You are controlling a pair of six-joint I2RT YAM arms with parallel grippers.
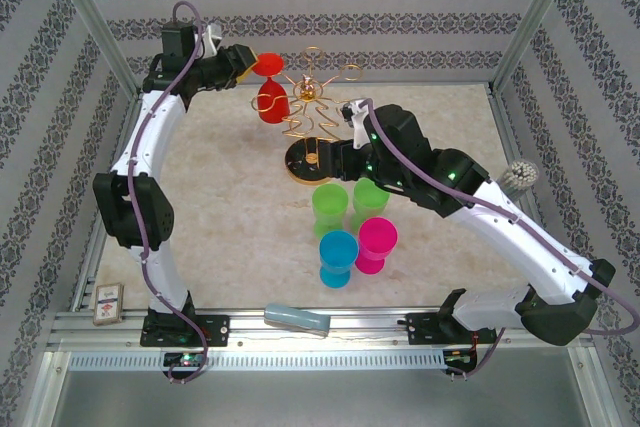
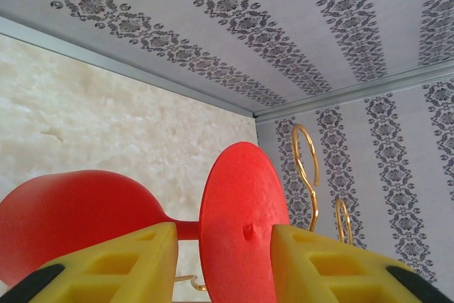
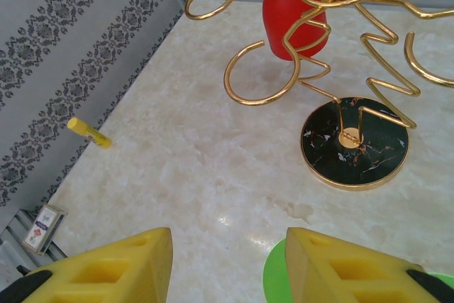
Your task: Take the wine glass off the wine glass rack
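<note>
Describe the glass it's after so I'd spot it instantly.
Find the gold wire rack at the table's far side. At its left edge is a stemmed glass, bowl down. It alone is red; the cups nearer the front are green, blue and pink.

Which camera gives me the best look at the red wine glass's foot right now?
Left wrist: the foot sits large and close between the fingers of the left gripper. The top view shows it small beside that gripper. The right wrist shows the glass's bowl behind the gold wires of the rack.
</note>
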